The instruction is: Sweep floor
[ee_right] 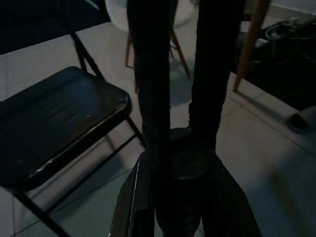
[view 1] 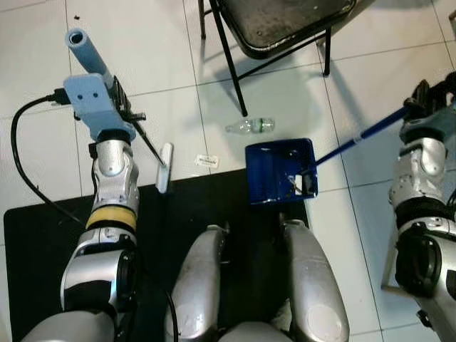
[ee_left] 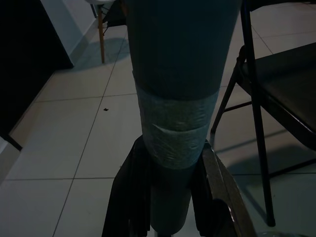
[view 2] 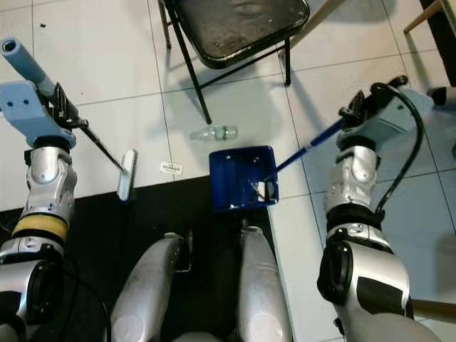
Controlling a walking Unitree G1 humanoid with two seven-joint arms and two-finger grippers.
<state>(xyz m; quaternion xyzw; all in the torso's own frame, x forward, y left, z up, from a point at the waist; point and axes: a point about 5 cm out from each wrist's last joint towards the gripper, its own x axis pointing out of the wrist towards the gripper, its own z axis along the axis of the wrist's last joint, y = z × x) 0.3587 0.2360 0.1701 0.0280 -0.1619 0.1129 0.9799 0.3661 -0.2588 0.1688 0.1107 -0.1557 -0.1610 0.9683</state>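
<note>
The floor [view 1: 164, 57] is pale square tile with thin grout lines; a black mat [view 1: 43, 235] lies under the robot's silver legs, its far edge running just before the debris; a dark folding chair [view 1: 285, 25] stands ahead on the tile, and the right wrist view shows a second, pale chair with wooden legs [ee_right: 180, 52] further into the room. The left gripper [view 1: 117, 100] is clamped on the broom [view 1: 146, 139]; the left wrist view shows its black fingers [ee_left: 128, 197] pressed on either side of the thick grey taped grip; the broom's long axis slopes from that grip, raised at the robot's left, down and inward along a thin dark rod to a narrow pale head [view 1: 164, 167] resting at the mat's edge. The right gripper [view 2: 356, 114] is closed around the blue handle [view 1: 363, 135] of the dustpan [view 1: 279, 171]; the handle slants up toward the robot's right, and the blue pan sits flat, straddling the mat's edge in front of the legs. A clear plastic bottle [view 1: 251, 126] lies on its side on the tile just beyond the pan, near the chair's leg; a small white wrapper [view 1: 206, 161] lies between the broom head and the pan.
</note>
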